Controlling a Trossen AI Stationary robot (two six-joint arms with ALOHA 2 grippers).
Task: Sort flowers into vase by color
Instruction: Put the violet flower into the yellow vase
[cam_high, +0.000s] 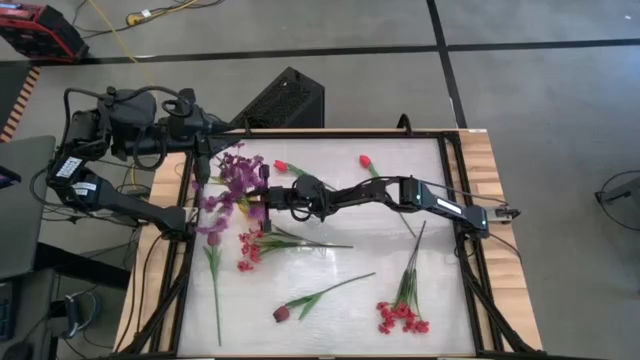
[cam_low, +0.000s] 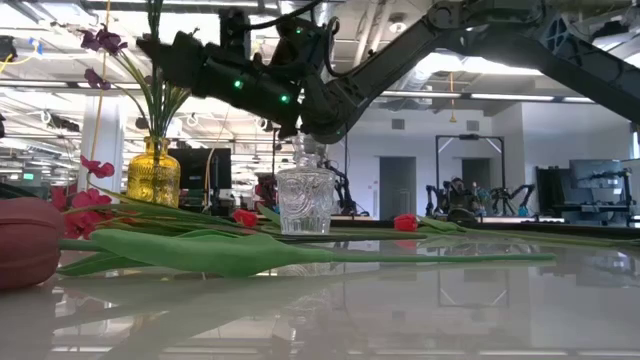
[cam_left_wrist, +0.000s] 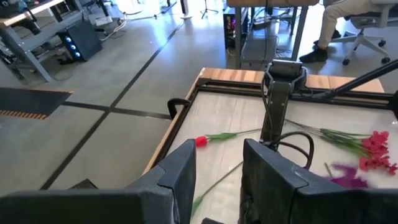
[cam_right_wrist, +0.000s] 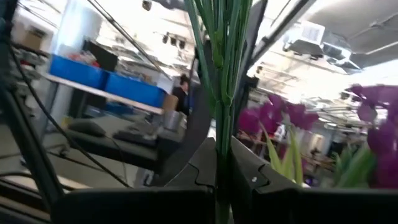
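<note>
The right gripper (cam_right_wrist: 224, 177) is clamped on a purple spray's (cam_high: 238, 178) green stems, just beside the yellow vase (cam_low: 153, 172); red-pink sprays (cam_high: 402, 315) and tulips (cam_high: 283, 313) lie farther off on the glossy white table (cam_high: 330, 250); the left gripper (cam_left_wrist: 217, 177) hangs parted, empty; an office stands behind.

The dark right arm is stretched high across the table toward its left side, its pincer (cam_right_wrist: 225, 163) clamped on a bundle of thin green stems (cam_right_wrist: 221, 74). The dark left arm's pincer (cam_left_wrist: 217, 168) is held parted above the table's left edge.
</note>
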